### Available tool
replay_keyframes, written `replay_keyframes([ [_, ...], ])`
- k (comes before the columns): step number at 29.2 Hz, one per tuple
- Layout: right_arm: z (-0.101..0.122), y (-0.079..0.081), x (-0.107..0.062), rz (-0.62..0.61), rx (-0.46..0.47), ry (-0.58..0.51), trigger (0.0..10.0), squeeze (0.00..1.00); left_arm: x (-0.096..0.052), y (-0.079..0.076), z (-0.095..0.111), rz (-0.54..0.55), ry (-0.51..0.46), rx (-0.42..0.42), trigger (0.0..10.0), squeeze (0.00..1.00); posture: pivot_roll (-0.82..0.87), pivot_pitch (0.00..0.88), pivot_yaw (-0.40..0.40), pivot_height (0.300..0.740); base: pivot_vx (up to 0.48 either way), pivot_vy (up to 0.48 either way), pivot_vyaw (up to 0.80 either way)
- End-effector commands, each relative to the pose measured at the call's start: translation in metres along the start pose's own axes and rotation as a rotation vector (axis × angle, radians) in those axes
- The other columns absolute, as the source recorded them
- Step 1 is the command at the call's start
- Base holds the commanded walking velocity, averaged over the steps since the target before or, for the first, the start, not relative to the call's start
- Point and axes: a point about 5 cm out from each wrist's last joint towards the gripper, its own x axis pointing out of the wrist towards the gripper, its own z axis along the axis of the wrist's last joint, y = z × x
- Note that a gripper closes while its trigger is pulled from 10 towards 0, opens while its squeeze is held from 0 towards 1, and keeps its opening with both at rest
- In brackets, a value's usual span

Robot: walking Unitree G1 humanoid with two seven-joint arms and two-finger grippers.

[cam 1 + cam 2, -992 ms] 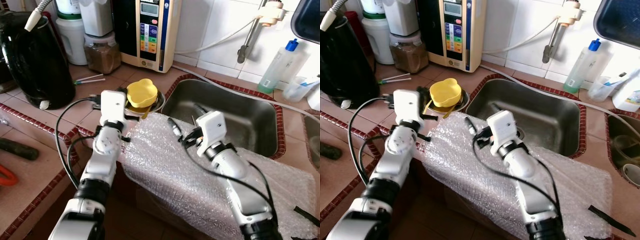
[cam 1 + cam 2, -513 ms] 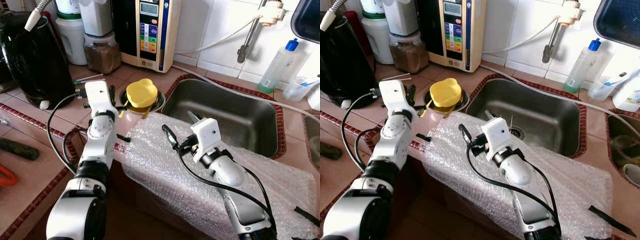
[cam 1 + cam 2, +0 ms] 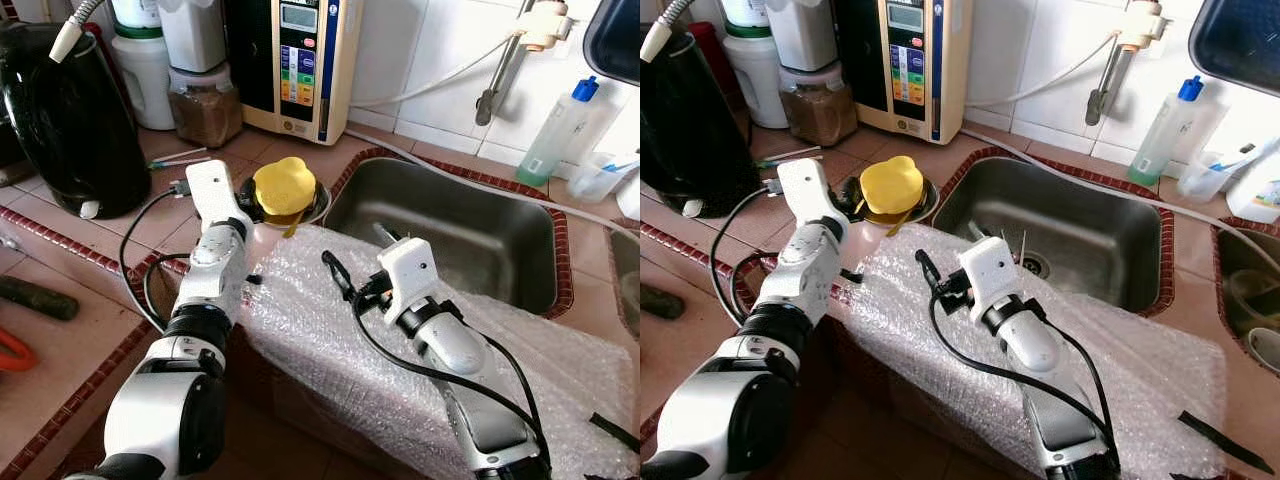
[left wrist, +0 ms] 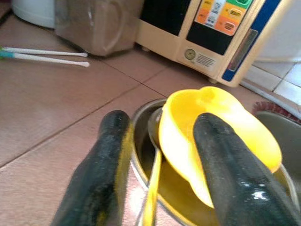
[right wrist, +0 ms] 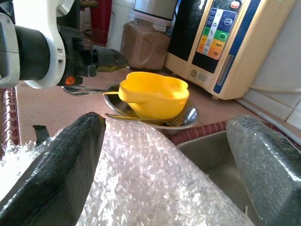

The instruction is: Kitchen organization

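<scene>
Terracotta tiles cover the tabletop (image 3: pixel 100 310), which runs from a black kettle (image 3: pixel 75 120) at its far left edge to a stainless sink (image 3: pixel 450 230) sunk into its right half. A sheet of bubble wrap (image 3: pixel 330 350) is draped over the front edge of the tabletop just before the sink. Against the white tiled wall at the back stand a cream water purifier (image 3: pixel 295 65) with coloured buttons, a jar of brown powder (image 3: pixel 205 105) and a white container (image 3: pixel 145 70). A clear bottle with a blue cap (image 3: pixel 560 130) stands at the back right, beyond the sink.

Between the sink's left rim and the kettle sits a shallow steel bowl (image 4: pixel 141 141), and in it a yellow flower-shaped bowl (image 3: pixel 284 187) standing upright, with a spoon (image 4: pixel 151 188) lying beneath it. The left pincer (image 4: pixel 162 155) is at this steel bowl, its black fingers (image 4: pixel 106 174) spread a moderate way apart, one outside the steel rim and the other over the yellow bowl, gripping nothing. The right pincer (image 5: pixel 167 155) hangs above the bubble wrap near the front edge, fingers (image 5: pixel 56 165) held wide, pointing toward the yellow bowl and apart from it. Two white sticks (image 4: pixel 44 54) lie on the tiles near the jar.
</scene>
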Motion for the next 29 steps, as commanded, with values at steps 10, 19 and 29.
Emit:
replay_keyframes([
  [10, 0.003, 0.000, -0.003, -0.009, -0.018, -0.009, 10.0, 0.00, 0.005, -0.019, 0.004, -0.052, 0.053, 0.026, 10.0, 1.00, 0.00, 0.000, 0.002, 0.740, 0.000, 0.000, 0.00],
  [19, 0.003, 0.002, -0.005, 0.011, -0.006, -0.006, 10.0, 0.00, 0.007, -0.024, -0.003, -0.070, 0.163, -0.017, 10.0, 0.41, -0.01, 0.000, 0.013, 0.740, 0.000, 0.000, 0.00],
  [29, 0.001, 0.003, -0.005, 0.005, -0.012, -0.001, 10.0, 0.00, 0.008, -0.026, -0.005, -0.079, 0.233, -0.067, 0.5, 0.00, -0.01, 0.000, 0.017, 0.740, 0.000, 0.000, 0.00],
])
